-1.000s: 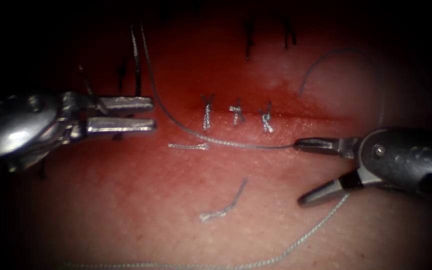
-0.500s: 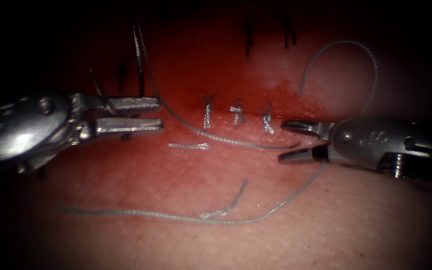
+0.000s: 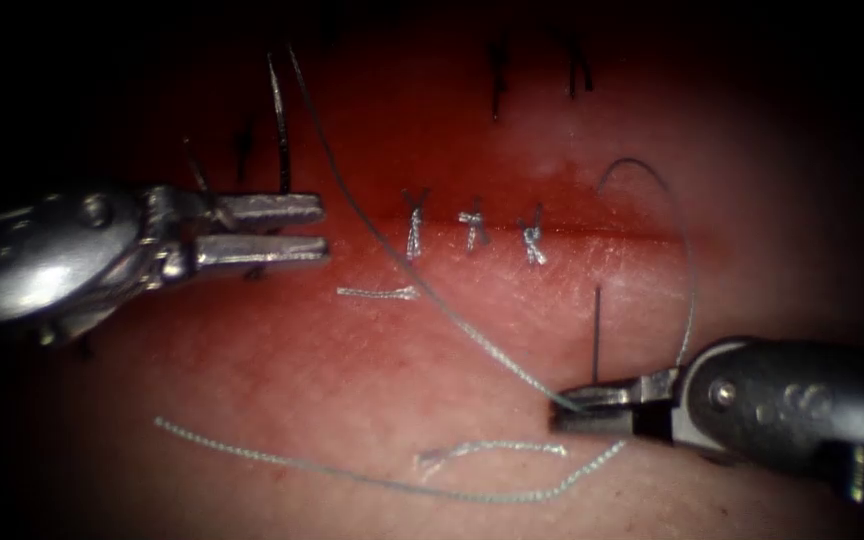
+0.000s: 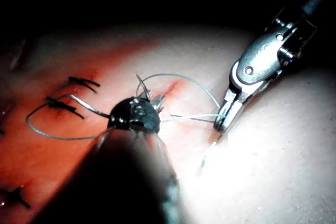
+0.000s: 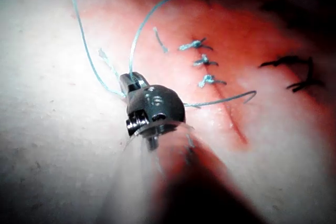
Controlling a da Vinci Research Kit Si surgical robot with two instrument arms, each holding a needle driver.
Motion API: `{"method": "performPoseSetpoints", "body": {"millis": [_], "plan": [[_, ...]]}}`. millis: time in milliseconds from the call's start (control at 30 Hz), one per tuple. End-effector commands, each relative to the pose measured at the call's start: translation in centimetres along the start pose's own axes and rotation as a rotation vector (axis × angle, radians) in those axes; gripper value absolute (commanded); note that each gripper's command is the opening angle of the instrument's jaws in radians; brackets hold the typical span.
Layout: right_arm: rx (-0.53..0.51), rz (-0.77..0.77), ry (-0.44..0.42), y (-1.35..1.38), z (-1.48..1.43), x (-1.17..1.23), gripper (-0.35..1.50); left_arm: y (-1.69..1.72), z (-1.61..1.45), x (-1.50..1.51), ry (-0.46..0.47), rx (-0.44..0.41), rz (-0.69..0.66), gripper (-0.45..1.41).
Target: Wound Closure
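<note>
Steel jaws of the right tool were closed on the thread. In the endoscope view a length of thread ran up from the jaws to the tissue, below the cut toward its right end. The left tool sat left of the three knotted stitches, its jaws narrowly parted and holding a curved needle.

The left wrist view showed the right tool pinching the thread some way from where it met the tissue. The right wrist view showed the thread rising from the jaws, with the cut beyond the stitches.

Half a second earlier the right tool lay just beside the rightmost stitch with its jaws apart. It had since moved down and closed. A cut end of thread lay unmoved below the stitches.
</note>
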Motion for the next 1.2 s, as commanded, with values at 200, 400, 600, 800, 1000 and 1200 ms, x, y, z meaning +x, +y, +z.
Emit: {"method": "performPoseSetpoints", "body": {"millis": [200,400,600,800,1000,1200], "plan": [[-0.014,-0.022,0.083,0.05,0.14,0.19,0.09,-0.03,0.08,0.01,0.001,0.004,0.003,-0.45],[-0.108,-0.029,0.086,0.42,0.05,-0.02,0.69,-0.03,0.08,0.01,0.001,0.004,0.003,-0.45],[-0.163,-0.033,0.035,0.63,-0.05,-0.19,0.79,-0.04,0.07,0.01,0.001,0.003,0.003,-0.45],[-0.203,-0.033,-0.006,0.85,-0.04,-0.32,0.44,-0.04,0.06,0.01,0.000,0.004,0.002,-0.45],[-0.243,-0.027,-0.033,1.06,0.12,-0.51,0.10,-0.03,0.09,0.01,0.001,0.005,0.002,-0.45],[-0.260,-0.035,-0.043,1.15,0.27,-0.64,0.02,-0.03,0.09,0.02,0.002,0.003,0.002,-0.45]]}}
